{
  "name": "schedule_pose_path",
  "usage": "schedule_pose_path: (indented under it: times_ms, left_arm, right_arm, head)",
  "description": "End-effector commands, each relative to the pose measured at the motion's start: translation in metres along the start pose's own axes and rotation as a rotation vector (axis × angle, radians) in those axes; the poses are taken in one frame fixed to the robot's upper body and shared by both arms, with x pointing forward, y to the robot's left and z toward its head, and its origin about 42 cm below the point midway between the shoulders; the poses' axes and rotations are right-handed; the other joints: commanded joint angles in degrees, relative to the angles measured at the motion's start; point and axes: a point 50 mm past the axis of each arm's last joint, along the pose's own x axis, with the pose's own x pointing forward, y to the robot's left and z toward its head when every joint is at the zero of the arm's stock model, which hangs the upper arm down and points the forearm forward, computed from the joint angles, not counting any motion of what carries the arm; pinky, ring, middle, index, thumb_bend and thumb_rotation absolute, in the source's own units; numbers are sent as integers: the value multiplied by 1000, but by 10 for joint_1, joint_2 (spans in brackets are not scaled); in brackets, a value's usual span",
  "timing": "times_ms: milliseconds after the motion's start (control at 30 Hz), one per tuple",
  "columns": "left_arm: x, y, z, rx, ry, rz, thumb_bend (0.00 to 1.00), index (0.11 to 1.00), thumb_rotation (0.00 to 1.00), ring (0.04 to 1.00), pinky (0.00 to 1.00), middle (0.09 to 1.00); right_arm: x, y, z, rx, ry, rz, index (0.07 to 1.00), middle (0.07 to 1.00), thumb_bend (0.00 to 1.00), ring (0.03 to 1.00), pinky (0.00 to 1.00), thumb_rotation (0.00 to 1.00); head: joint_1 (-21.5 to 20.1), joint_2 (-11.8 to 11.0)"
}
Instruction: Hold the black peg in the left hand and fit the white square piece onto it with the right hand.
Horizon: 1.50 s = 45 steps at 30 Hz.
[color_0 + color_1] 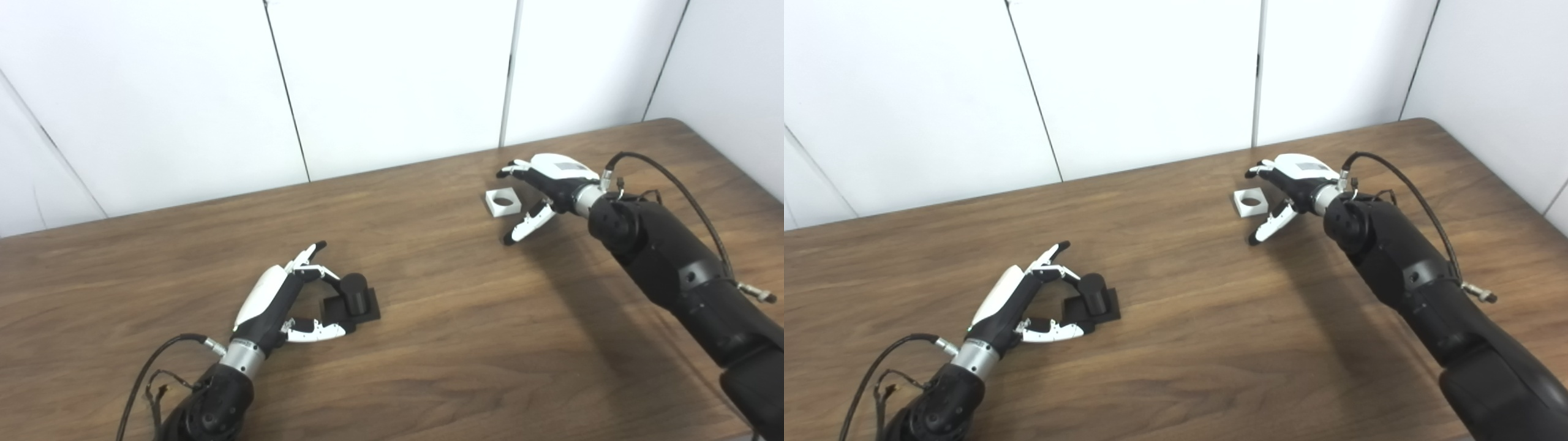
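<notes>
Two views alike: left hand (pixel 278 303) open beside peg (pixel 356 295); right hand (pixel 1286 193) open beside white piece (pixel 1250 201) on table (pixel 1176 343).

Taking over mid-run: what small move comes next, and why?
Probably close the left hand on the black peg: its fingers already flank the peg, which sits on the table. The right hand, open, is beside the white square piece.
</notes>
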Motion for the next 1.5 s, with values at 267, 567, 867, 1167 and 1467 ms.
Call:
schedule_pose_path:
  times_ms: [267, 567, 867, 1167, 1467]
  left_arm:
    - [-18, -16, -23, 44, 122, -120, 524, 492, 67, 1000, 1000, 1000]
    - [-20, -15, -21, 45, 138, -126, 523, 493, 69, 1000, 1000, 1000]
    - [-23, -15, -20, 36, 140, -121, 523, 492, 69, 1000, 1000, 1000]
    - [-25, -14, -24, 39, 142, -121, 523, 492, 72, 1000, 1000, 1000]
    - [-27, -11, -23, 41, 144, -120, 523, 492, 71, 1000, 1000, 1000]
  right_arm:
    - [25, -29, 13, -2, -13, -83, 812, 956, 645, 960, 916, 324]
    - [36, -22, 17, 0, -2, -77, 724, 937, 583, 961, 925, 361]
    - [35, -20, 15, 4, -5, -87, 673, 926, 483, 955, 895, 476]
    - [30, -24, 9, 0, 2, -91, 667, 918, 463, 956, 946, 435]
    - [27, -25, -6, -35, 15, -85, 708, 904, 489, 928, 892, 422]
  head:
    - [6, 2]
    - [10, 6]
    - [11, 11]
    - [13, 12]
    - [10, 14]
